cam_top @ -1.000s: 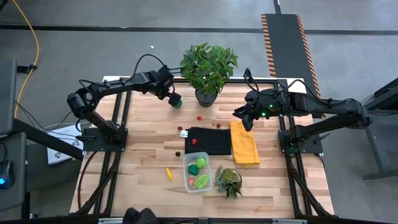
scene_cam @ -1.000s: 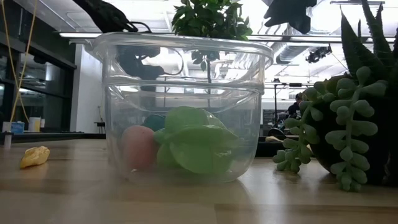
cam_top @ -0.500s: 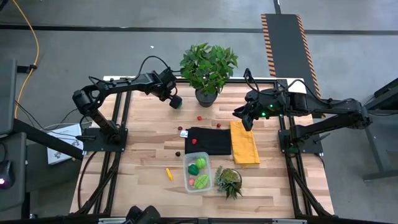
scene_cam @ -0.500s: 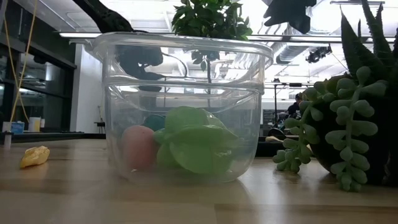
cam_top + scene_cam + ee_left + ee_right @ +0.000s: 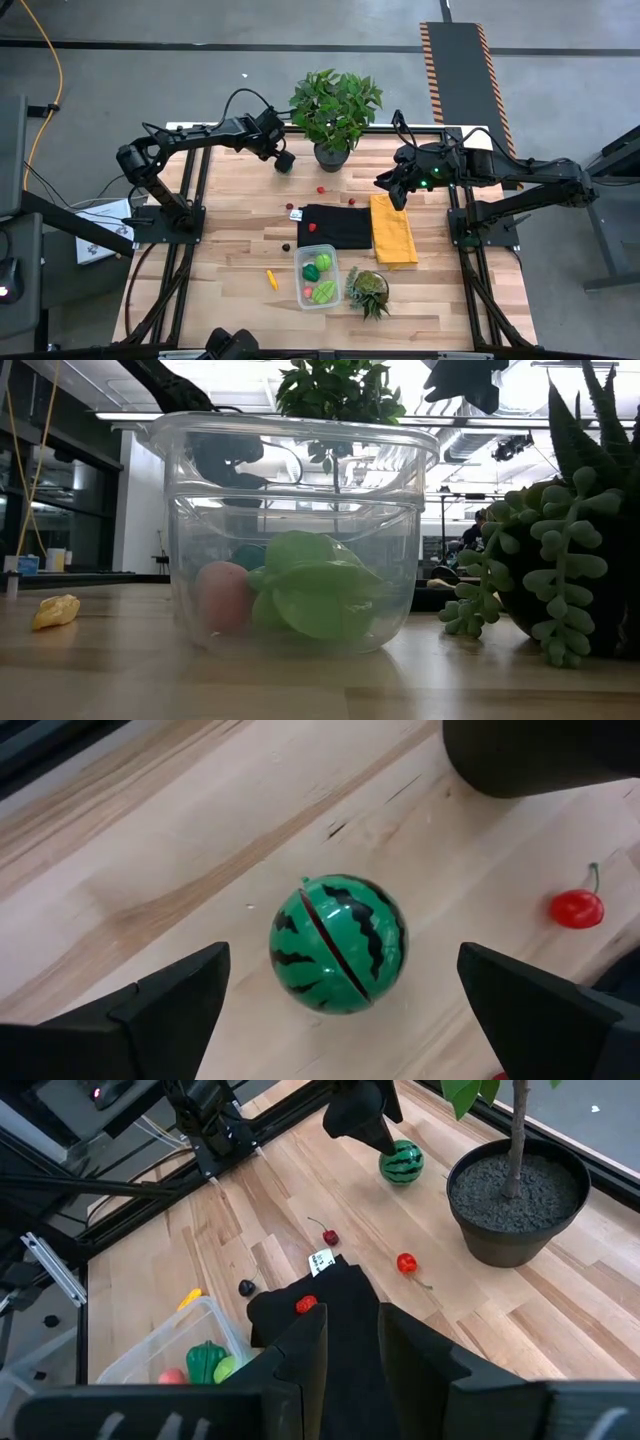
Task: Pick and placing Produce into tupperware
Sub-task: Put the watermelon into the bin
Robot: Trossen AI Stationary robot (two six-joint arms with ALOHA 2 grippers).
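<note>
With my left gripper [image 5: 340, 1010] spread wide above the striped green toy watermelon [image 5: 338, 944] near the tabletop's far edge and my right gripper [image 5: 350, 1342] nearly closed on nothing, I judge the clear plastic tupperware [image 5: 317, 277] partly filled, cherries [image 5: 320, 189] and yellow piece [image 5: 271, 279] remaining.

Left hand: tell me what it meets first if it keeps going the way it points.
Probably the toy watermelon: the open left hand points down with it centred between the fingers, the wooden table beneath.
</note>
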